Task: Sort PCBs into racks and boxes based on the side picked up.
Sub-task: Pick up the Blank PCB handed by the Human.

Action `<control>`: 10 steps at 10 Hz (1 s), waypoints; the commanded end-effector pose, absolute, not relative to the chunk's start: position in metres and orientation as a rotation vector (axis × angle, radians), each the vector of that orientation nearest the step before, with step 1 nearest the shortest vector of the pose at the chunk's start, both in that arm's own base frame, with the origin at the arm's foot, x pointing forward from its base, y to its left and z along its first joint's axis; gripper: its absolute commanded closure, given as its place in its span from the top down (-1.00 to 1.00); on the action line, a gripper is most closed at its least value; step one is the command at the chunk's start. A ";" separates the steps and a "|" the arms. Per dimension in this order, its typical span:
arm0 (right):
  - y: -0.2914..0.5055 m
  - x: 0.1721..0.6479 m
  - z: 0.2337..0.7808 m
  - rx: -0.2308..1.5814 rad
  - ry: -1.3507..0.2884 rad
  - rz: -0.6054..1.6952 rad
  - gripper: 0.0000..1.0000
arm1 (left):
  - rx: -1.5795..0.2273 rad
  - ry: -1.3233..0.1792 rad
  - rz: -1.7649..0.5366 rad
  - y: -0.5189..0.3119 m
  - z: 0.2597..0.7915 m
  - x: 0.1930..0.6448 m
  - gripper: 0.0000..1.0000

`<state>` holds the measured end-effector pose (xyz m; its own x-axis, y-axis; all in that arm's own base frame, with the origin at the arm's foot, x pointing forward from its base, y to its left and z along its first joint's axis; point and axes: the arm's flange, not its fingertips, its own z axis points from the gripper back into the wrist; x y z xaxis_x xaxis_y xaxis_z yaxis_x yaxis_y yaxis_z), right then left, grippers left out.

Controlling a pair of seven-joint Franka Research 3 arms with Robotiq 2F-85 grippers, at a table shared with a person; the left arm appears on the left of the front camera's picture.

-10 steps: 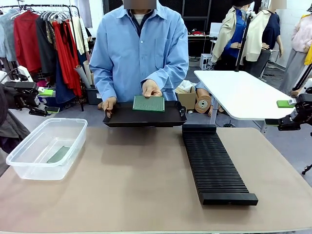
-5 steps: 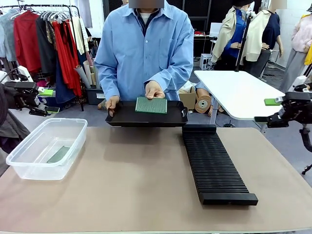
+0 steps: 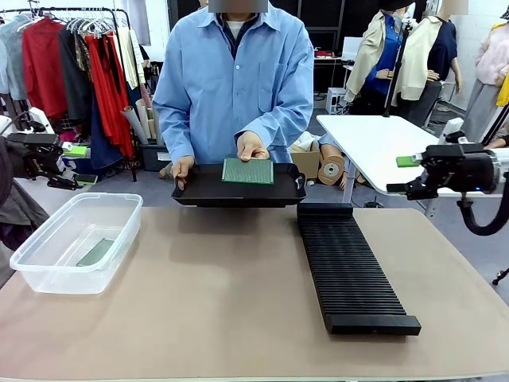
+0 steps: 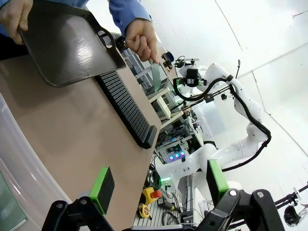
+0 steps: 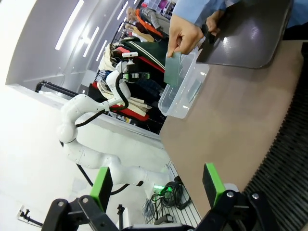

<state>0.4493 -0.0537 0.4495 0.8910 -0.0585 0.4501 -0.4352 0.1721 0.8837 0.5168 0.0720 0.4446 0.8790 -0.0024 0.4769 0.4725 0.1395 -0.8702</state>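
One PCB [image 3: 96, 252] lies flat in the clear tub [image 3: 32, 239] at the desk's [image 3: 223, 302] left. A second PCB [image 3: 247, 170] is pinched by the person over the black tray [image 3: 238, 199], behind the slotted rack [image 3: 350, 270]. Left hand [image 3: 79, 165] and right hand [image 3: 402, 175] are both spread apart, and the right hand has moved inward since earlier.

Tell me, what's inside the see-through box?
One green PCB lies flat on the bottom of the clear tub. The walls are see-through, and nothing else seems to be inside. The board's underside is covered, so its face cannot be told.
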 end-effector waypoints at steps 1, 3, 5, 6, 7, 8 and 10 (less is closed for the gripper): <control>-0.036 0.478 0.456 1.360 -0.428 0.258 1.00 | -1.400 -0.408 -0.360 0.072 0.446 0.516 1.00; -0.011 0.503 0.461 1.351 -0.466 0.262 1.00 | -1.400 -0.408 -0.360 0.072 0.446 0.516 1.00; 0.013 0.522 0.462 1.335 -0.478 0.282 1.00 | -1.400 -0.408 -0.360 0.072 0.446 0.516 1.00; 0.025 0.530 0.461 1.345 -0.469 0.298 1.00 | -1.400 -0.408 -0.360 0.072 0.446 0.516 1.00; 0.037 0.536 0.459 1.378 -0.442 0.343 1.00 | -1.400 -0.408 -0.360 0.072 0.446 0.516 1.00; 0.047 0.542 0.455 1.395 -0.408 0.380 1.00 | -1.400 -0.408 -0.360 0.072 0.446 0.516 1.00; 0.065 0.551 0.442 1.448 -0.365 0.406 1.00 | -1.400 -0.408 -0.360 0.072 0.446 0.516 1.00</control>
<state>0.5397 0.0620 0.4423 0.8780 0.0455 0.4766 -0.4782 0.1283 0.8688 0.5170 0.0719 0.4445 0.8791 -0.0027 0.4767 0.4724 0.1394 -0.8703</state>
